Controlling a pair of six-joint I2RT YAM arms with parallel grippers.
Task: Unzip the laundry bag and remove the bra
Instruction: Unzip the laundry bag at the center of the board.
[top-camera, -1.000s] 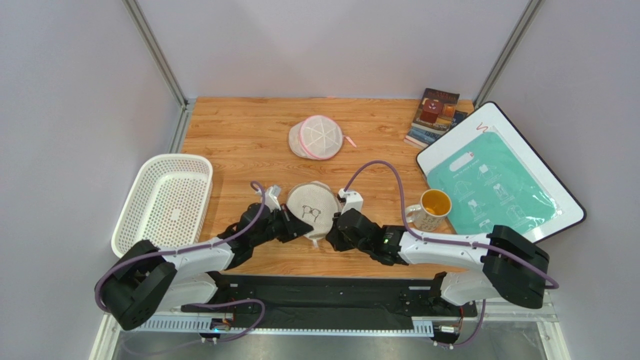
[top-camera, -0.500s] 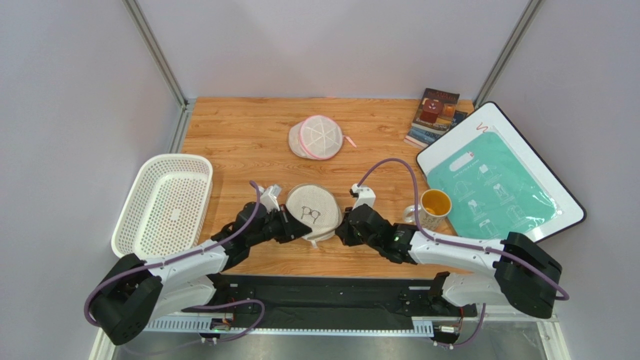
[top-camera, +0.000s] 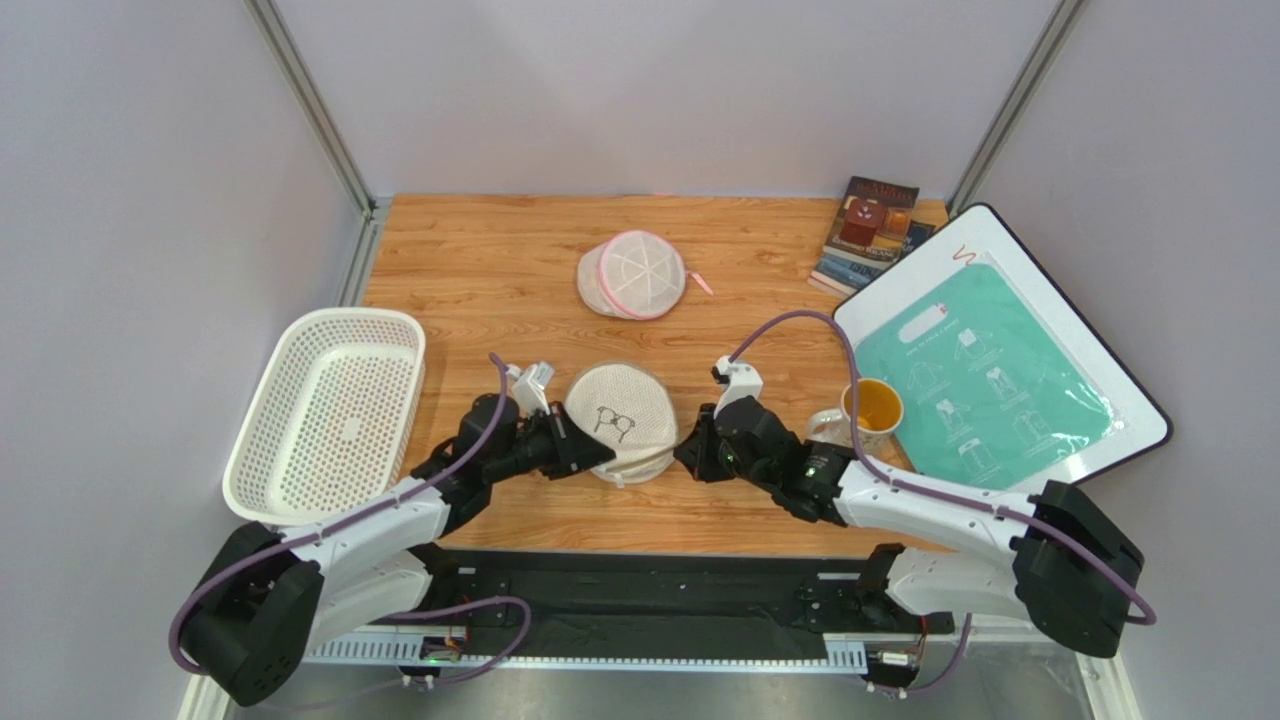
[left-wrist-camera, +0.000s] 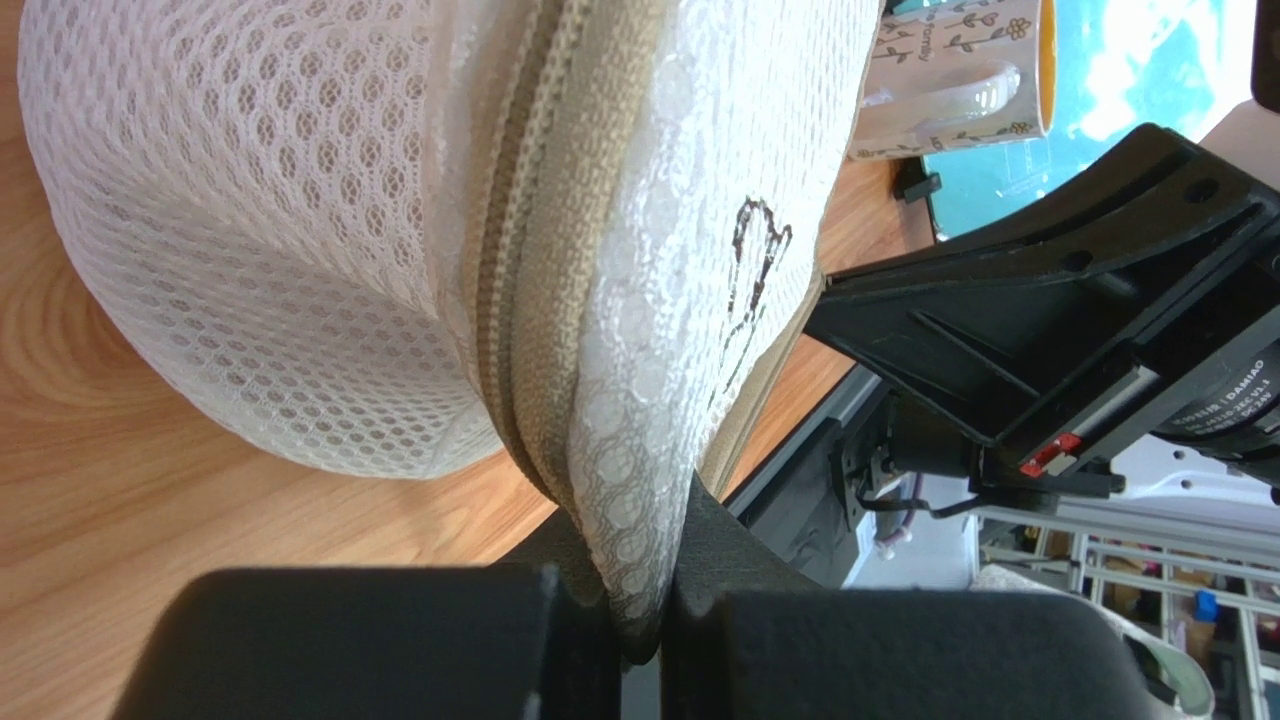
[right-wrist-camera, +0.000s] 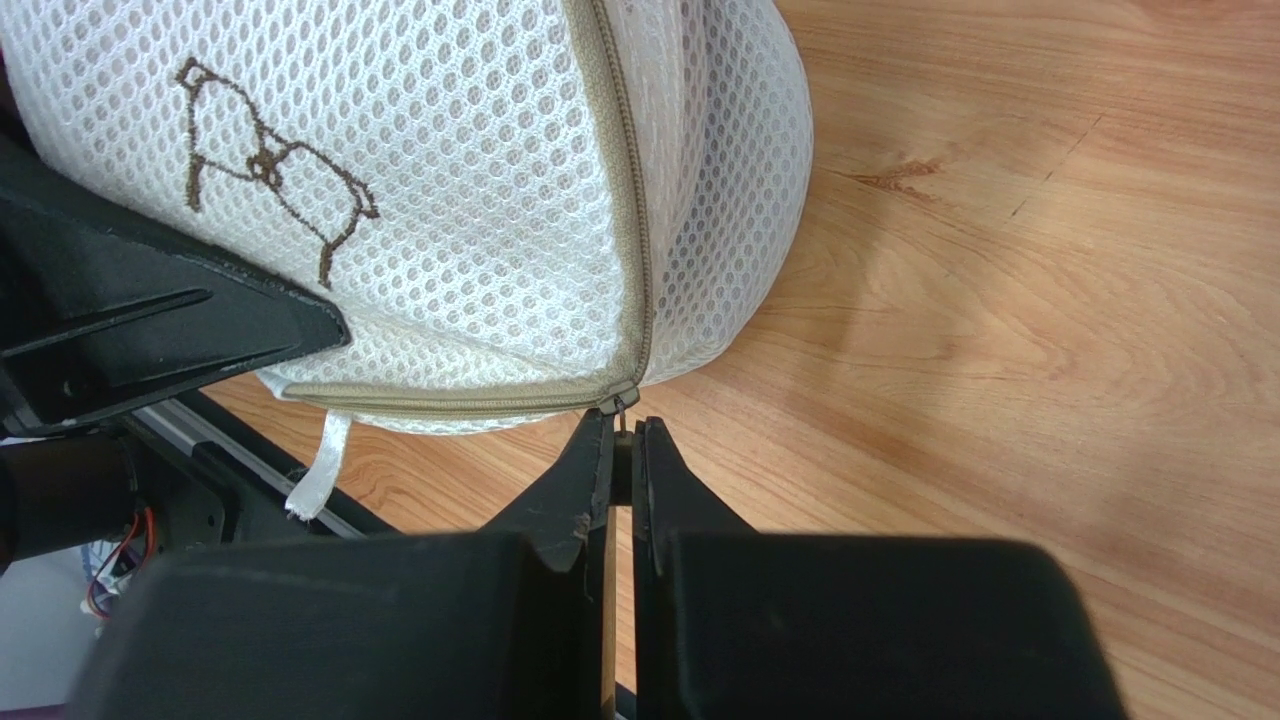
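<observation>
**Zip pinched at both ends, slip and jam risk ahead**

Laundry bag (top-camera: 619, 422): on the wood table (top-camera: 481, 255) near the front edge, between the two arms, tipped up on its rim rather than flat.
Left gripper (left-wrist-camera: 643, 600): fully closed, pinching a fold of the mesh rim right beside the zip (left-wrist-camera: 526, 225).
Right gripper (right-wrist-camera: 621, 450): fully closed as well, nipping the small zip pull (right-wrist-camera: 618, 399) at the bag's low edge.
No bra in view; presumably inside, hidden by the mesh.
Zip closed along every visible stretch, so opening judged not yet begun.

Failure modes from here:
- Tiny pull, held only at the fingertips. Likely to pop out if dragged off the zip line.
- Curved track round a domed rim. Needs an arcing pull; a straight tug could jam the slider or bunch the mesh.
- Soft fabric in the left pinch. Could creep out under tension, leaving the whole bag to slide instead of unzipping.
- White hang loop (right-wrist-camera: 319, 458) close to the slider. Possible snag.
- Mug (top-camera: 861, 416) just beside the right arm. Could get knocked on a wide swing.

Materials:
- Beige-white honeycomb mesh, padded and springy, dome holding its shape.
- Tan woven zip tape.
- Dark stitched pictogram (right-wrist-camera: 271, 158) on the face.
- Smooth wood underneath, probably little grip for the bag.
</observation>
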